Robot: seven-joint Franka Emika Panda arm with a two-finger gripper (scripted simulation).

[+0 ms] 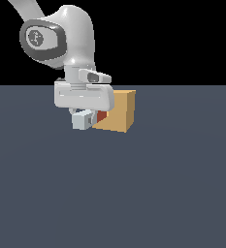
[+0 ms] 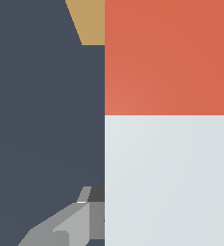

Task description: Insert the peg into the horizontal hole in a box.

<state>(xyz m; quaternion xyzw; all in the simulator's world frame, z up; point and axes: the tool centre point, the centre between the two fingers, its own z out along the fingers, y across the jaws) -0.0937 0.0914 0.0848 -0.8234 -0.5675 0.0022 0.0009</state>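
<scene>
Near the middle of the exterior view, a bit above center, you see the peg (image 1: 90, 118). Its pale end faces you as a small light square, and a bit of its red part peeks out just beside the box (image 1: 120, 111) on that view's right. The red end looks like it touches the box or sits right up against it, but you cannot tell if it has gone inside. You cannot see the hole from this side.

Look at the wrist view and the peg (image 2: 165, 122) fills most of the picture. Its red part is in the upper half of the view and its white part is in the lower half. The tan box (image 2: 87, 21) shows past the red end.

Right over the peg sits the gripper (image 1: 84, 114). It holds the peg by the pale part, with the fingers closed on its sides. One grey finger (image 2: 72, 226) shows at the edge of the wrist view, next to the white part.

Under it all lies the flat blue-grey floor (image 1: 109, 193). The box rests on it.
</scene>
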